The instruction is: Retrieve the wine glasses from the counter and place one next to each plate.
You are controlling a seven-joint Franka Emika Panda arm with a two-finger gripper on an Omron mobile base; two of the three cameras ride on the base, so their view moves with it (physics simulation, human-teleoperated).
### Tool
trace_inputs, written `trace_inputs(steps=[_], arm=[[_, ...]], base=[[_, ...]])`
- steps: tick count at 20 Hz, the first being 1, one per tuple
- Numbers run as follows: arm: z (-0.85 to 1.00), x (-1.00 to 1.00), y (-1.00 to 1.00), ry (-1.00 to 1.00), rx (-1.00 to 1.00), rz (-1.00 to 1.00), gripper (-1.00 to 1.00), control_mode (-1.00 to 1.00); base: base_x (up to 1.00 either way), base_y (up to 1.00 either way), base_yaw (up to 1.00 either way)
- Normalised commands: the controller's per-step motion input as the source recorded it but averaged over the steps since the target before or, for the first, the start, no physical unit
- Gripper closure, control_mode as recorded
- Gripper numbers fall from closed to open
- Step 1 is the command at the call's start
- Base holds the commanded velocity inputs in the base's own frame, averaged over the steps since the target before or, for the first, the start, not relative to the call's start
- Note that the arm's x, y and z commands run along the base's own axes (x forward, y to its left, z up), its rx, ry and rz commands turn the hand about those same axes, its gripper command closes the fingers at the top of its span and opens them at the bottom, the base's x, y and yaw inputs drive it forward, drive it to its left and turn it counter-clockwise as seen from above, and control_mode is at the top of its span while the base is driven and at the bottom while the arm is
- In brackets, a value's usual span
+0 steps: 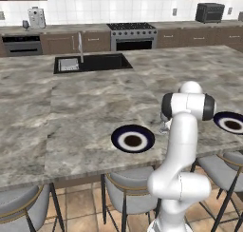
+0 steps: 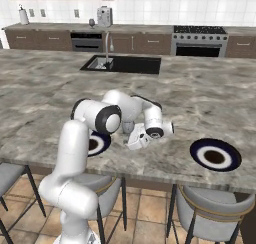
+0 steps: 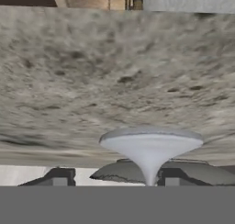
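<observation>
A pale wine glass (image 3: 151, 147) stands on the marble island top, seen upside down in the hand view, with its round foot on the stone. My gripper (image 3: 115, 178) is open, and its fingertips (image 3: 59, 178) stand apart on either side of the glass without touching it. From the right base, the gripper (image 2: 136, 139) hovers low over the island beside the glass (image 2: 128, 127), close to the left plate (image 2: 99, 144), which the arm half hides. The other plate (image 2: 215, 154) lies to the right. A second small stemmed glass (image 2: 91, 22) stands on the back counter (image 2: 60, 27).
The island holds a black sink (image 2: 125, 64) with a faucet toward its far side. Grey stools (image 2: 210, 205) are tucked under the near edge. A coffee machine (image 2: 104, 16) sits on the back counter, and a stove (image 2: 200, 38) stands to the right.
</observation>
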Motion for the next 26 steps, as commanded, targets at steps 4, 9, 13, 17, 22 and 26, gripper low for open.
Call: trace_inputs(steps=[4, 9, 13, 17, 22, 26], arm=[[0.0, 0.0, -0.27, -0.01, 0.01, 0.0, -1.0, -1.0], [0.0, 0.0, -0.24, 0.0, 0.0, 0.0, -1.0, -1.0], [0.0, 0.0, -0.41, 0.0, 0.02, 0.0, -1.0, -1.0], [0.18, -0.22, -0.58, -0.09, 0.14, -0.02, -1.0, -1.0], [0.16, -0.42, -0.33, -0.08, 0.12, -0.12, -1.0, -1.0], [0.28, -0.61, -0.03, -0.18, 0.06, -0.14, -1.0, -1.0]], base=[[0.0, 0.0, 0.0], [0.0, 0.0, 0.0], [0.0, 0.0, 0.0], [0.0, 0.0, 0.0], [0.0, 0.0, 0.0], [0.0, 0.0, 0.0]])
